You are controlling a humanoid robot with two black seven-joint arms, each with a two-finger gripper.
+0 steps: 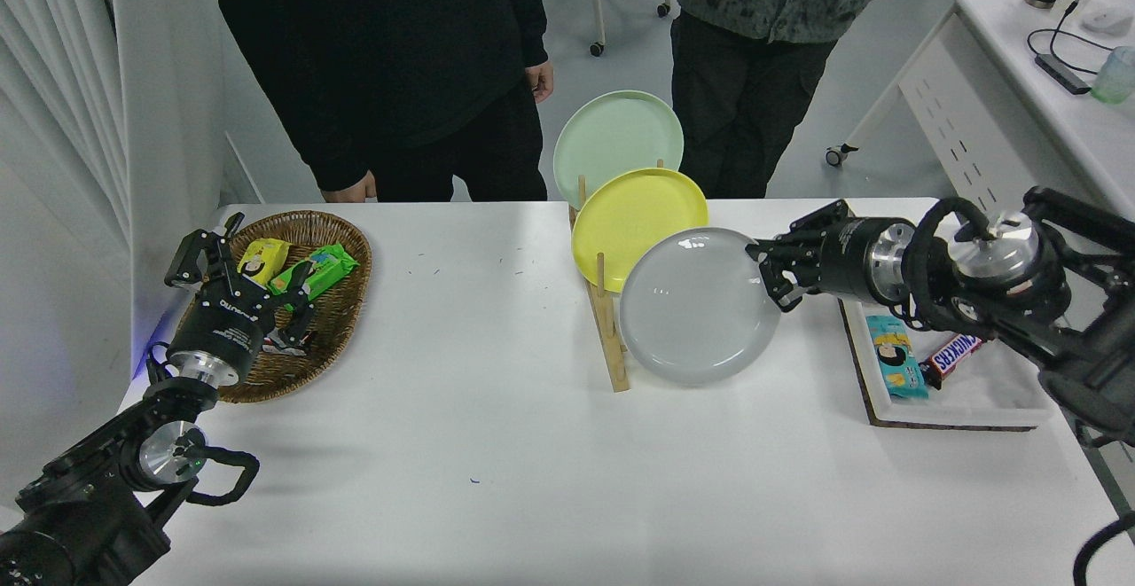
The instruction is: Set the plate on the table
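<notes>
The light-grey plate (696, 307) is out of the wooden rack (608, 342) and hangs tilted just in front of it, low over the white table (479, 444). My right gripper (770, 269) is shut on the plate's upper right rim. The arm reaches in from the right edge. The plate hides the rack's right rail. My left gripper (232, 260) is parked over the basket at the lower left, open and empty.
A yellow plate (634, 214) and a mint-green plate (616, 134) stand in the rack. A wicker basket (332, 338) with snacks is at the left. A white tray (975, 391) with snacks is at the right. Two people stand at the far side.
</notes>
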